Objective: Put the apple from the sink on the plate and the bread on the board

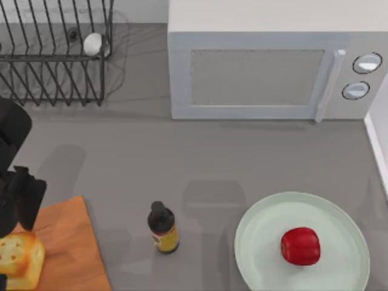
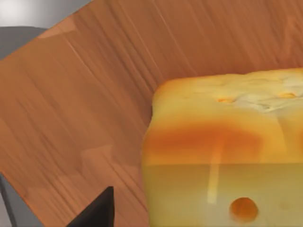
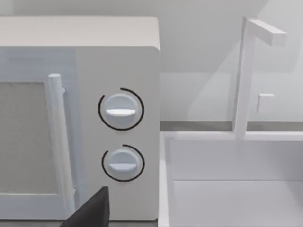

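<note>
Seemingly both placements are done: the bread rests on the board just below the left gripper, whose finger state I cannot tell; farther off, the apple sits on the plate.

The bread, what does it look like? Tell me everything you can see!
The bread is a small golden-yellow cube with a toasted orange-brown top and a few reddish spots. It sits upright on the orange-brown wooden board, at the table's front left corner. The left gripper is just behind it.
</note>
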